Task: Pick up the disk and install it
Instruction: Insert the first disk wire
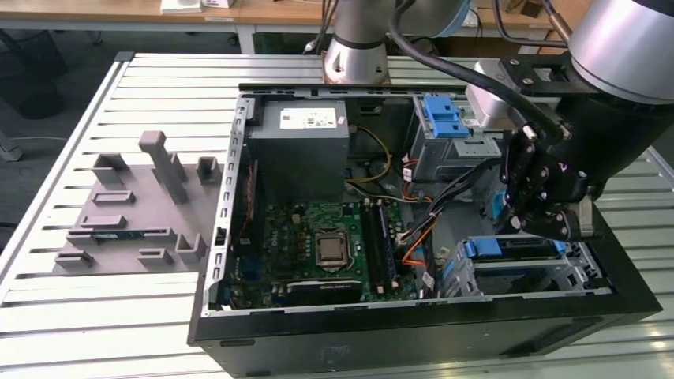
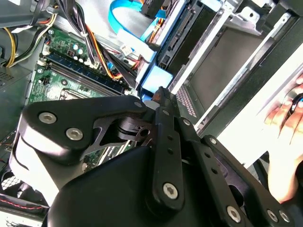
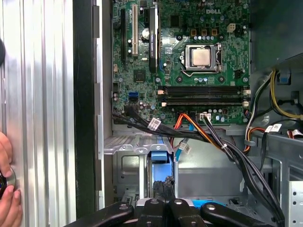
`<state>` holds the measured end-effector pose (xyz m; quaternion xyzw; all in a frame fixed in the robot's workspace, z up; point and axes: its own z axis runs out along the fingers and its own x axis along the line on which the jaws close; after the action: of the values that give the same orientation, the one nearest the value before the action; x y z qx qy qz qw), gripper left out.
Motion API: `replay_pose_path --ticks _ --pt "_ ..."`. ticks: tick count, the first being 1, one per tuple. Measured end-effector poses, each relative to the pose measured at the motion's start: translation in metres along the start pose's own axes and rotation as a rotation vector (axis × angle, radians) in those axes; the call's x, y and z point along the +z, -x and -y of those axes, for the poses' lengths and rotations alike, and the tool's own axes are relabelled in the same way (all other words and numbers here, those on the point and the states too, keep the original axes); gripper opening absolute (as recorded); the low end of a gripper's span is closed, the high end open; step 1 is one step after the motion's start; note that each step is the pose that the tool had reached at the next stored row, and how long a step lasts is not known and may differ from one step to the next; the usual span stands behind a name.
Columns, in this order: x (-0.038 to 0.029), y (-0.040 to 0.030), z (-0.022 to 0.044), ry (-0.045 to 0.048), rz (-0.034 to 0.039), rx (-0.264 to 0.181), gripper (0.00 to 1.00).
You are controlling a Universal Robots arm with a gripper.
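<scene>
Exterior view: the gripper [image 1: 556, 225] is hanging above the drive cage [image 1: 526, 272] at the near end of the open computer case [image 1: 421, 332], toward the exterior view's right. The disk [image 1: 516, 249] is sitting in that cage directly beneath the gripper, with its blue carrier frame showing along the upper edge. Whether the gripper is touching the disk cannot be told, and the claw is together.

The green motherboard [image 1: 327, 245] is lying flat on the case floor at the exterior view's left of the cage, and the grey power supply [image 1: 305, 138] is standing at the far end of the case. A blue latch piece [image 1: 443, 118] is sitting on the upper bay at the far right. A grey fixture [image 1: 137, 209] is resting on the slatted table [image 1: 63, 308], left of the case.

In the second wrist view, a person's hand [image 2: 286, 142] is resting on the table just beside the case wall.
</scene>
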<state>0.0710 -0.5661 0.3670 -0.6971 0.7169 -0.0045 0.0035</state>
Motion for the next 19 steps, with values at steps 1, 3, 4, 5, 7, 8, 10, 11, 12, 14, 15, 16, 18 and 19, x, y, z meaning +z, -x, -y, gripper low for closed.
replay_pose_path --ticks 1,3,4,5,7,8,10,11,12,14,15,16,18,19 --pt "0.0000 0.0001 0.0016 0.0000 0.0000 0.000 0.11" --pt "0.0000 0.0001 0.0048 0.0000 0.0000 0.000 0.11" --pt "0.0001 0.0002 0.0066 0.0000 0.0000 0.000 0.11" --pt "0.0001 0.0003 0.0086 0.0000 0.0000 0.000 0.11" --pt "0.0001 0.0004 0.0125 0.0000 0.0000 0.000 0.11" --pt "0.0002 0.0004 0.0145 0.0000 0.0000 0.000 0.11" --pt "0.0002 0.0005 0.0182 0.0000 0.0000 0.000 0.11" --pt "0.0002 0.0006 0.0200 0.0000 0.0001 0.000 0.11" --pt "0.0002 0.0006 0.0218 0.0000 0.0000 0.000 0.11" --pt "0.0002 0.0007 0.0251 0.0000 -0.0001 0.000 0.11" --pt "0.0002 0.0008 0.0267 0.0000 -0.0002 0.000 0.11" --pt "0.0003 0.0008 0.0283 0.0000 -0.0001 0.000 0.11" --pt "0.0003 0.0009 0.0312 0.0000 -0.0001 0.000 0.11" --pt "0.0003 0.0010 0.0324 0.0000 0.0000 0.000 0.11"
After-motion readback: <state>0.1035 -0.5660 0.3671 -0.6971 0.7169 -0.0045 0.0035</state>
